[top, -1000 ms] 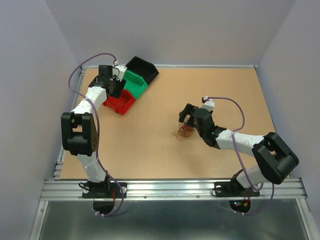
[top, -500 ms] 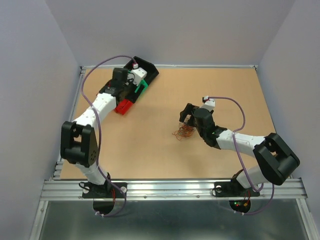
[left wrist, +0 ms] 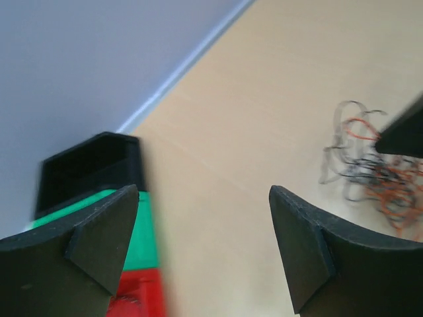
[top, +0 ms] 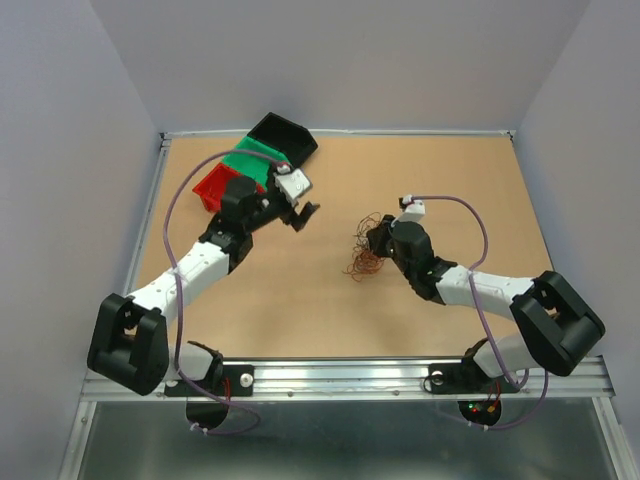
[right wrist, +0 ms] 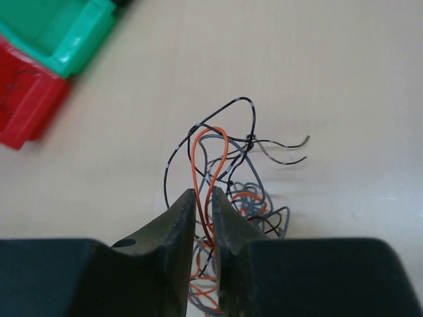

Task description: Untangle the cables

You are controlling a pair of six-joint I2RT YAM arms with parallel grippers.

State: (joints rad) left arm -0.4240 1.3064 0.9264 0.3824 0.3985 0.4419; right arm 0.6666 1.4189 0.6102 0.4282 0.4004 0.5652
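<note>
My right pincer (right wrist: 203,201) is pressed together on an orange strand of the cables (top: 362,258). The rest of their curly tangle spreads mostly at six o'clock from my fingertips, over the table (top: 450,180). My left pincer (left wrist: 203,193) is spread wide on nothing, with the tangle apart at three o'clock. The red bin (top: 212,187), green bin (top: 250,165) and black bin (top: 283,135) sit at ten o'clock from the tangle.

Curly orange, grey and black cables (top: 360,260) bunched in one tangle
</note>
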